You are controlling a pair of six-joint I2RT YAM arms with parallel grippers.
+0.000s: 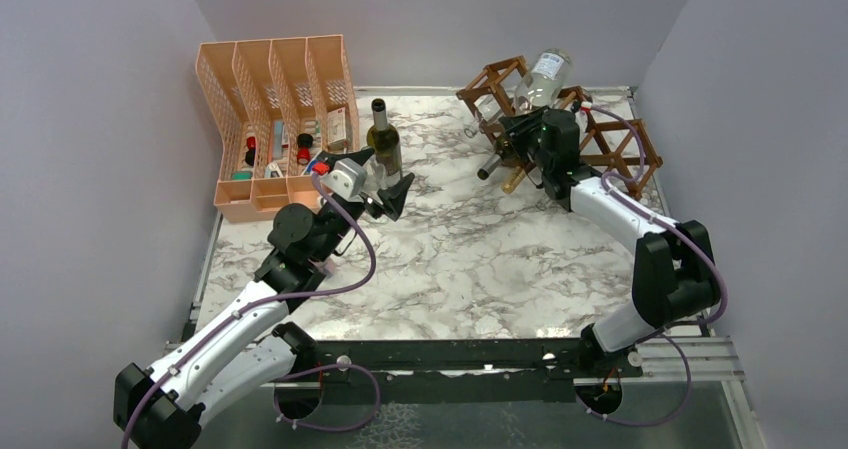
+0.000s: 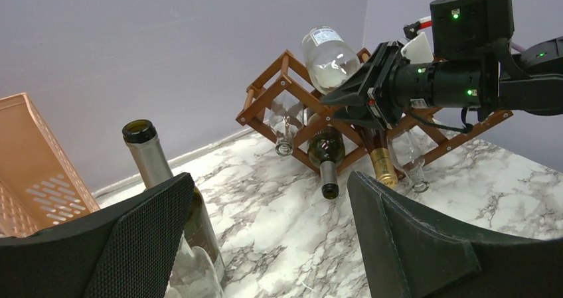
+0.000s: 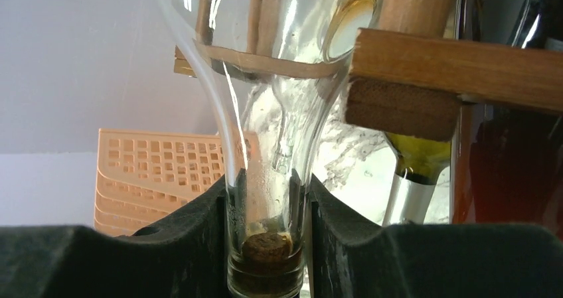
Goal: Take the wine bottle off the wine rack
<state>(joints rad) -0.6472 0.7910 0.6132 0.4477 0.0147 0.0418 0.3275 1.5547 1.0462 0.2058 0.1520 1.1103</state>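
Observation:
The dark brown wooden wine rack (image 1: pixel 622 141) stands at the back right, also in the left wrist view (image 2: pixel 279 79). A clear glass wine bottle (image 1: pixel 545 73) lies tilted in an upper cell, base up. My right gripper (image 1: pixel 525 129) is shut on its neck: in the right wrist view the fingers (image 3: pixel 192 245) press both sides of the corked neck (image 3: pixel 265 112), my gripper (image 3: pixel 271 202) around it. A rack bar (image 3: pixel 451 66) crosses just beside it. My left gripper (image 1: pixel 390 194) is open and empty, beside a standing green bottle (image 1: pixel 383 141).
A dark bottle (image 2: pixel 325 155) and a gold-foiled bottle (image 2: pixel 380 164) lie in the rack's lower cells, necks toward the table. A peach mesh file organizer (image 1: pixel 275 109) with small items stands at the back left. The green bottle (image 2: pixel 149 158) is close to my left finger.

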